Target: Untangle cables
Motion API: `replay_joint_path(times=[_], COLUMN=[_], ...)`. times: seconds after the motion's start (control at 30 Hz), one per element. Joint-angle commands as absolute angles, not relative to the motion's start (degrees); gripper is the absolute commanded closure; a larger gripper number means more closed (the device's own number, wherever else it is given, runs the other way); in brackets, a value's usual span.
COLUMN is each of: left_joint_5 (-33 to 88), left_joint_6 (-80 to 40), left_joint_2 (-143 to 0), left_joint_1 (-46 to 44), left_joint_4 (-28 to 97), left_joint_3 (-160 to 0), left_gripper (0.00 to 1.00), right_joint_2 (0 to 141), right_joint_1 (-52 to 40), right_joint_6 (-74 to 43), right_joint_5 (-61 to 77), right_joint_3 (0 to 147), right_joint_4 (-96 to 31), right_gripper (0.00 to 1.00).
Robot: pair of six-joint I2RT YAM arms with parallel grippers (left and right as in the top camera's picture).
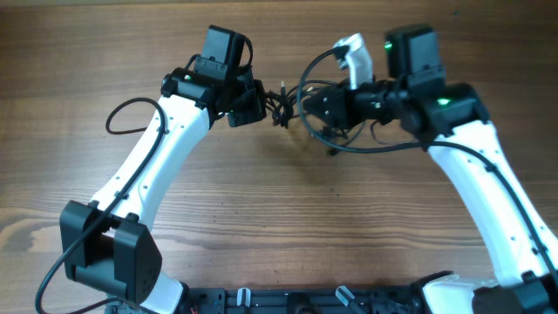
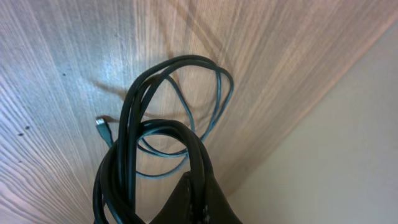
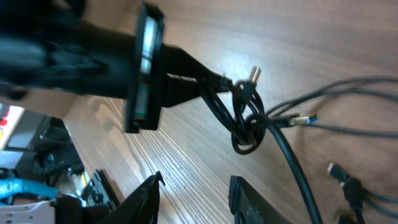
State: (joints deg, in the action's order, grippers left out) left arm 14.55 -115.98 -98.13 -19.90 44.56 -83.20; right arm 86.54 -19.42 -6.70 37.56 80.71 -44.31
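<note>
The cables are thin black cords tangled into a small knot between the two arms, lifted off the wood. My left gripper is shut on a strand of that knot; its dark fingers reach in from the left in the right wrist view. Loose loops hang below it, with a small plug at the end of one. My right gripper is open just short of the knot, nothing between its fingers. More plug ends trail toward the right.
The wooden table lies under everything. Loops of cable sag below my right gripper. A white part sticks out behind the right wrist. The arm bases stand at the near edge.
</note>
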Motion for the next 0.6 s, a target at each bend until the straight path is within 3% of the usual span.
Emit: replay_joint_path(times=[0.0,0.3,0.57], left_joint_5=[14.57,17.82,18.00], left_joint_6=[-124.99,-124.99,-124.99], left_joint_2=[-97.03,-97.01,-97.01], left_joint_1=[-19.75,-19.68,-19.68], left_joint_4=[45.36,45.43,45.01], left_joint_3=[-83.59,-83.59,-83.59], left_gripper=[0.96,0.96,0.96], right_joint_2=[89.78,95.59,99.07], right_joint_1=[-22.28,-27.94,-29.71], right_joint_6=[-8.12,-9.28,-13.65], right_joint_5=[31.40,19.03,16.25], right_joint_3=[80.09,80.09,80.09], right_joint_4=[-44.23,-42.33,-40.25], right_gripper=[0.62,0.64,0.82])
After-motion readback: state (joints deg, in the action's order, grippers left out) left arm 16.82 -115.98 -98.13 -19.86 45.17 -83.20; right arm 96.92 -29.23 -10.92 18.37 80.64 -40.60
